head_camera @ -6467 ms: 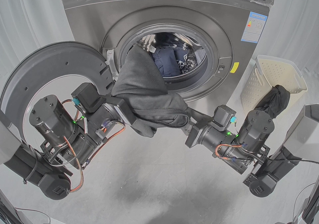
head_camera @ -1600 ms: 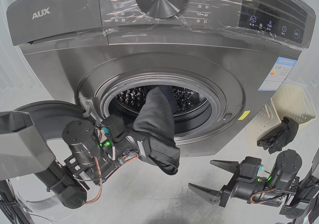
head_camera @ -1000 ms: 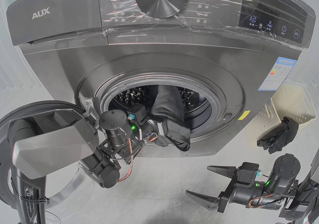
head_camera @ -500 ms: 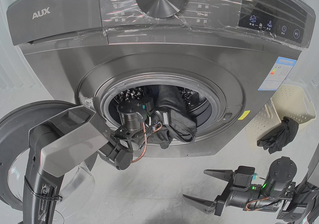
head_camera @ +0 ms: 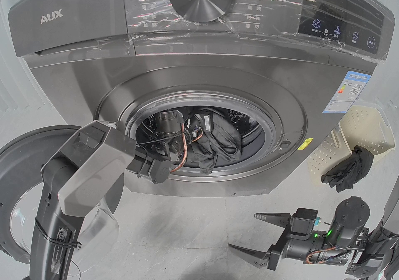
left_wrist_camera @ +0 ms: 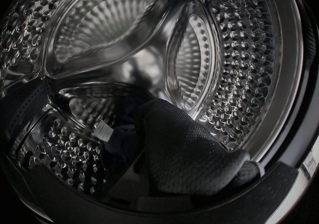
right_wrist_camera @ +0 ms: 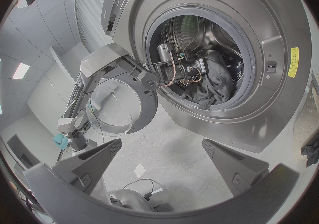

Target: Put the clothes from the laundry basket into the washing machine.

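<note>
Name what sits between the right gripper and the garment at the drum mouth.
Between right gripper and garment: bare floor, then the door rim, per head and right wrist views.

The left arm point(head_camera: 89, 164) has an angular light-grey shell, black round joints, a looping orange cable point(head_camera: 182, 148) and a black tie point(head_camera: 62, 242). The right gripper point(head_camera: 242, 230) has dark wedge fingers point(head_camera: 272, 217).

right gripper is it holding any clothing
No, the right gripper hangs open and empty, low and apart from the washing machine.
</note>
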Controlling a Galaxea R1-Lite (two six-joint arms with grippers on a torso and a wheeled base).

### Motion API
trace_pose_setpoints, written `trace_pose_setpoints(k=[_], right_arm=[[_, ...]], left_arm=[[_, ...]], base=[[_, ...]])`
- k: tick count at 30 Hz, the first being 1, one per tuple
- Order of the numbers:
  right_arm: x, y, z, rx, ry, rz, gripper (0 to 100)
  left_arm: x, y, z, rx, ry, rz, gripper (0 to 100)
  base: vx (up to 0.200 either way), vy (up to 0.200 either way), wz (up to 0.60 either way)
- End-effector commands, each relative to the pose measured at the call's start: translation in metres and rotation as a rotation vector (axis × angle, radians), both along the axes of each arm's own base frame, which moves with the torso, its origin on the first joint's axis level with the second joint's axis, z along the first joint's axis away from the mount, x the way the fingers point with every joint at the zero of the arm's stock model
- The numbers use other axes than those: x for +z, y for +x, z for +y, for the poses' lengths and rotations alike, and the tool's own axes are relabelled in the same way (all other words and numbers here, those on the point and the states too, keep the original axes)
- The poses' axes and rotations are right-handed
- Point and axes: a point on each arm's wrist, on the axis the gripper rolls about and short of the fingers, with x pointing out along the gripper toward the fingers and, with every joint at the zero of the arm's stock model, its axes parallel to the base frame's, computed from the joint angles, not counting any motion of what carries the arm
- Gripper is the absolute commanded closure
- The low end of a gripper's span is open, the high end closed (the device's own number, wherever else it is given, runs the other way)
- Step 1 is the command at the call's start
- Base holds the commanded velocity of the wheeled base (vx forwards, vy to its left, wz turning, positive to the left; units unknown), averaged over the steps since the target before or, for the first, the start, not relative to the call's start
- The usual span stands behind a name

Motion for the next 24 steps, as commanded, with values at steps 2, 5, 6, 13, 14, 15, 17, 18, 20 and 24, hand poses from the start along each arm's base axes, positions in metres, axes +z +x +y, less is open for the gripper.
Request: trace_pose_setpoints(k=[2,5,6,13,14,15,17,18,20,24], right_arm=[[-0.001,0.001,-0.001,-0.006,-0.002,0.003,0],[-0.001,0.001,-0.001,-0.004,-0.002,0.003,0],[-0.001,0.000,0.000,-0.003,-0.002,0.003,0],[-0.003,0.003,0.001,-0.009,-0.009,0.009,0],[-0.003,0.003,0.001,-0.006,-0.009,0.009,0],[-0.003,0.003,0.001,-0.007,-0.008,0.008,0],[-0.003,0.004,0.002,-0.010,-0.005,0.005,0],[-0.003,0.004,0.002,-0.009,-0.005,0.005,0],[-0.002,0.005,0.003,-0.009,0.001,0.000,0],[-0.001,0.006,0.004,-0.009,0.005,-0.003,0]], left_arm=[[-0.003,0.020,-0.007,0.043,-0.025,-0.029,100],[-0.001,0.023,-0.007,0.049,-0.032,-0.040,100],[-0.002,0.025,-0.004,0.055,-0.033,-0.038,100],[-0.002,0.026,0.006,0.068,-0.036,-0.019,0],[0.002,0.023,0.006,0.063,-0.047,-0.014,0],[0.003,0.019,0.005,0.057,-0.058,-0.005,0],[0.005,0.009,0.004,0.026,-0.079,0.036,0],[0.007,0.006,0.003,0.014,-0.086,0.044,0],[0.006,-0.002,0.001,-0.017,-0.077,0.068,0],[-0.003,-0.011,0.002,-0.028,-0.044,0.118,0]], base=[[0.000,0.000,0.00],[0.000,0.000,0.00],[0.000,0.000,0.00],[0.000,0.000,0.00],[0.000,0.000,0.00],[0.000,0.000,0.00],[0.000,0.000,0.00],[0.000,0.000,0.00],[0.000,0.000,0.00],[0.000,0.000,0.00]])
